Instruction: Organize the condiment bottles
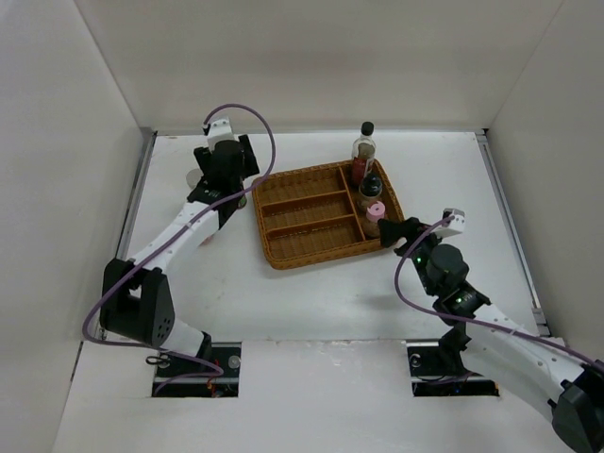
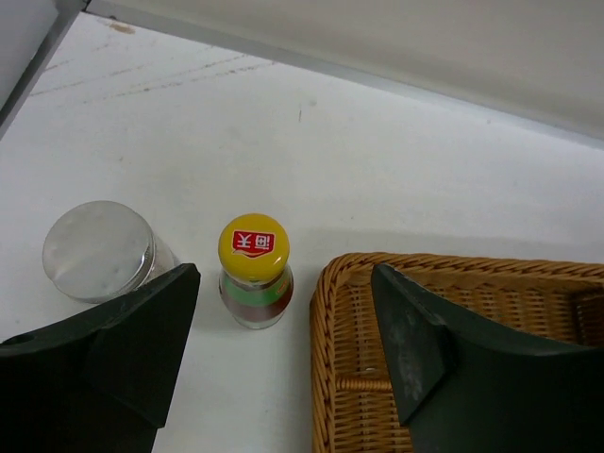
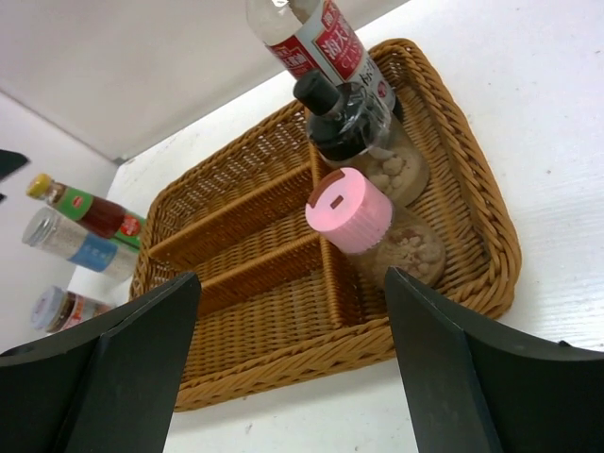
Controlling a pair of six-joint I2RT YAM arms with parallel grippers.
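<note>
condiment bottles (image 3: 347,213): 6 | wicker tray (image 3: 274,363): 1 | robot arms (image 1: 179,236): 2

1. Tall clear black-capped bottle (image 1: 365,143): upright at the far end of the brown wicker tray's (image 1: 293,203) right compartment.
2. Black-capped brown shaker (image 1: 370,187): upright, mid-compartment.
3. Pink-capped shaker (image 1: 376,211): upright at the near end.
4. Green bottle with red-yellow cap (image 2: 254,269): upright on the white table (image 1: 311,311), just beside the tray's left edge.
5. Silver-lidded blue-label jar (image 2: 98,250): upright, left of it.
6. Short red-label jar (image 3: 66,307): near those two.

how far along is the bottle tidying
About halfway. Done: tall clear bottle, brown shaker and pink-capped shaker stand in the end compartment of the wicker tray. In hand: nothing held; the left fingers hang open above the green bottle, the right fingers open by the pink-capped shaker. Left: green bottle, silver-lidded jar, red-label jar, outside the tray.
</note>
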